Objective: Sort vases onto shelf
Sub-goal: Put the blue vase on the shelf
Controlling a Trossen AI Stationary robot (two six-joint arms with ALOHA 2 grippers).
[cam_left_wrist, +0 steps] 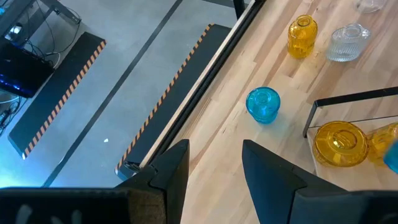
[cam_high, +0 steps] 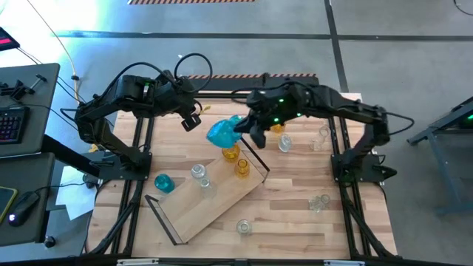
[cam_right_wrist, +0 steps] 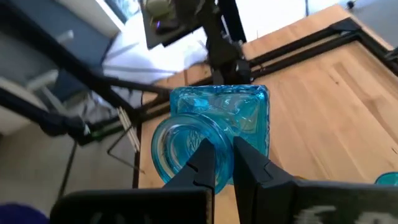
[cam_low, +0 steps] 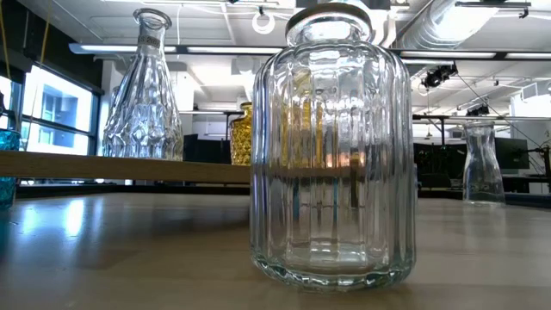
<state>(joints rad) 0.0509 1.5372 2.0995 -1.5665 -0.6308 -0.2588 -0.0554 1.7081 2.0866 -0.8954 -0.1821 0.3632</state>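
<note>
Worktop (cam_high: pixel 295 199): striped wood, fills centre of high view. Shelf (cam_high: pixel 214 198): light board lying diagonally, lower left to centre, black wire frame at each end.

Right arm reaches from the right to frame centre. Right hand (cam_high: pixel 242 131) closed on the rim of a teal vase (cam_high: pixel 222 134), held above the shelf's upper end; wrist view shows one finger inside the mouth, one outside.

Left arm at upper left. Left hand (cam_high: pixel 192 120) open, holding nothing, over the worktop's upper edge.

On the shelf: two amber vases (cam_high: pixel 236 159) at the upper end, a clear vase (cam_high: pixel 199 174) mid-board.

On the worktop: small teal vase (cam_high: pixel 163 182) left of the shelf; ribbed clear vase (cam_high: pixel 244 227) at lower centre; amber and clear vases (cam_high: pixel 283 139) upper centre; further clear vases (cam_high: pixel 320 201) at right.
</note>
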